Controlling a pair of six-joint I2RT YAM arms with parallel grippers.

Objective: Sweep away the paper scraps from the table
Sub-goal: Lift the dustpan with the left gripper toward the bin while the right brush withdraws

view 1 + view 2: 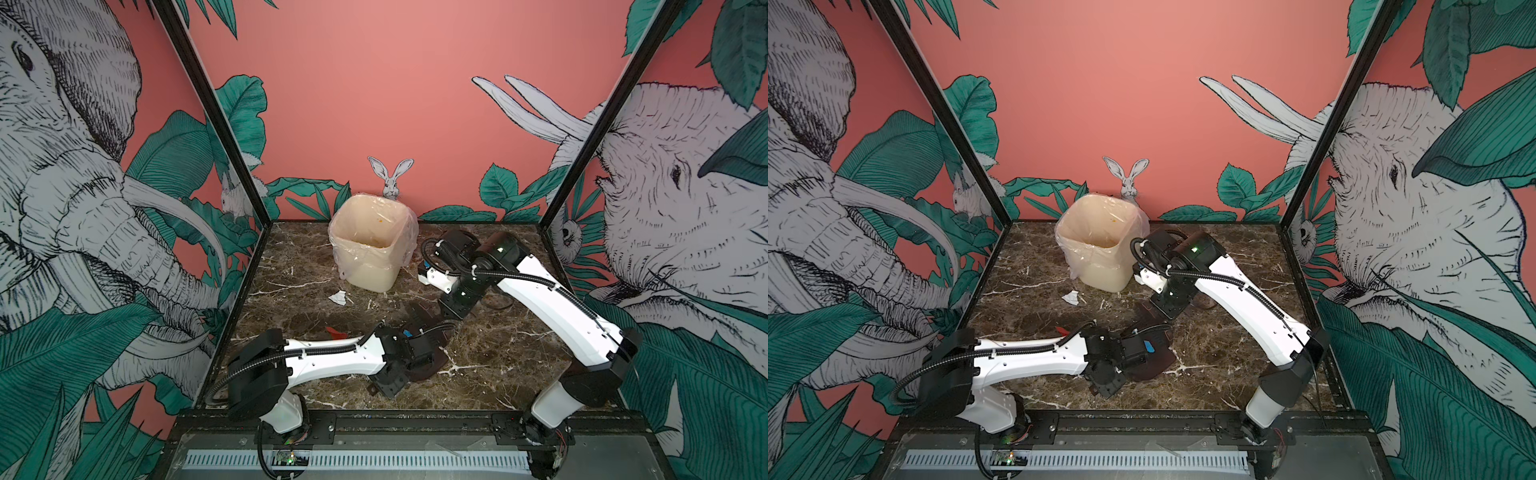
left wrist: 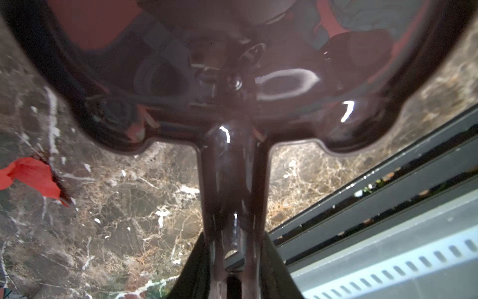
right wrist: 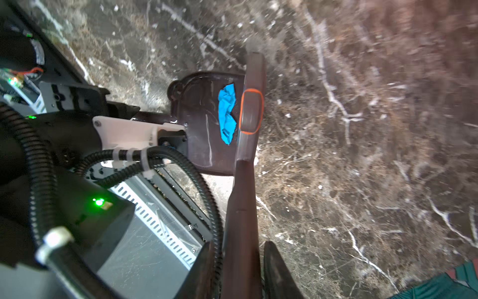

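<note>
The left gripper (image 2: pixel 232 271) clamps the dustpan (image 2: pixel 232 64), the right gripper (image 3: pixel 240 269) the brush (image 3: pixel 251 108); the featherlight, limp paper scraps (image 1: pixel 334 332) (blue scrap (image 3: pixel 227 114) in the pan at the table's (image 1: pixel 498 365) middle, red scrap (image 2: pixel 33 176) beside it, white scrap (image 1: pixel 338 297) nearer the far edge) should suit sweeping, not pinching.

Red scrap (image 2: pixel 31 178) runs off my left wrist view's edge; in both top views my left arm (image 1: pixel 332 357) half-hides it.
</note>
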